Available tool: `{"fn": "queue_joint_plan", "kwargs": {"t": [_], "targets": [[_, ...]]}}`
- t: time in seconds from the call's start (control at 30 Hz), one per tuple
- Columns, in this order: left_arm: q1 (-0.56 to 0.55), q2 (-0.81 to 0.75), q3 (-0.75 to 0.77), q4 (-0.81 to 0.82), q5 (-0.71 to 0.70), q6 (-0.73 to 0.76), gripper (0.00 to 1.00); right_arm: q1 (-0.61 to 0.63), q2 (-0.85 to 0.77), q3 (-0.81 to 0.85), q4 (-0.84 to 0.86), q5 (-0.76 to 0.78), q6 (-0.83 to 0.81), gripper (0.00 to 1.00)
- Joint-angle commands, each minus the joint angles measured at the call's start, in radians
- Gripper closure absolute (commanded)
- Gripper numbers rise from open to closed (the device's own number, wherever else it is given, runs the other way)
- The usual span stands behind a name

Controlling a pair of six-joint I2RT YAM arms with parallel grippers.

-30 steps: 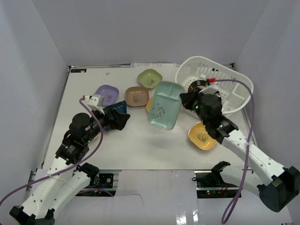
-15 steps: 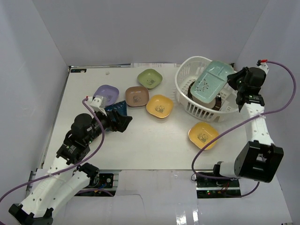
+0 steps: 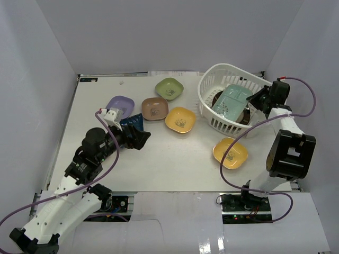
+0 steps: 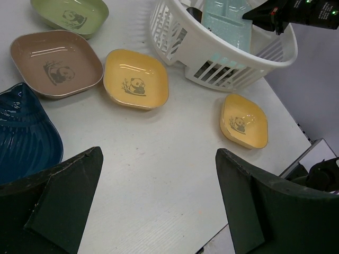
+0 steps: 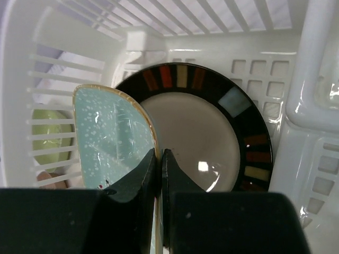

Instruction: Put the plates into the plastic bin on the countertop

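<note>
Inside the bin (image 3: 223, 123), a round plate (image 5: 212, 132) lies beneath the teal tray (image 3: 232, 100).

Robot lab test cell is indicated: white tabletop (image 3: 175, 164) is boxed in by plain grey panels (image 3: 169, 32), w/ two robot arms (image 3: 63, 214) bolted at near edge.

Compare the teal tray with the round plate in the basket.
The tray is rectangular and speckled teal; the plate is round, cream with a dark rim. The tray is tilted, pinched at its rim by the right gripper; the plate lies loose beneath it. Both are inside the white basket.
</note>
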Motion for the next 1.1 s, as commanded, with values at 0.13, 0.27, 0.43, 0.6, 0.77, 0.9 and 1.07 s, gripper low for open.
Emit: {"fn": "queue_joint_plan", "kwargs": {"t": [0.13,0.27,0.43,0.6,0.77,0.9,1.07], "targets": [[-0.002,0.018,-0.004,0.003,0.018,0.008,0.02,-0.011,0.085,0.107,0.075,-0.052,-0.002,0.88],[-0.001,0.031,-0.003,0.0,0.018,0.008,0.02,-0.01,0.135,0.129,0.047,-0.022,-0.043,0.65],[0.004,0.046,-0.001,0.0,0.021,0.006,0.02,-0.007,0.188,0.201,-0.039,0.011,-0.109,0.35],[0.018,0.06,0.0,0.001,0.024,0.006,0.02,0.033,0.18,0.277,-0.093,0.078,-0.175,0.13],[0.034,0.069,0.003,0.001,0.028,0.003,0.02,0.13,0.151,0.37,-0.159,0.231,-0.287,0.02],[0.047,0.075,0.006,0.003,0.024,0.003,0.02,0.306,0.051,0.309,-0.098,0.245,-0.323,0.04],[0.062,0.043,0.025,0.01,-0.04,0.002,0.02,0.664,-0.146,0.002,0.12,0.251,-0.234,0.24]]}}
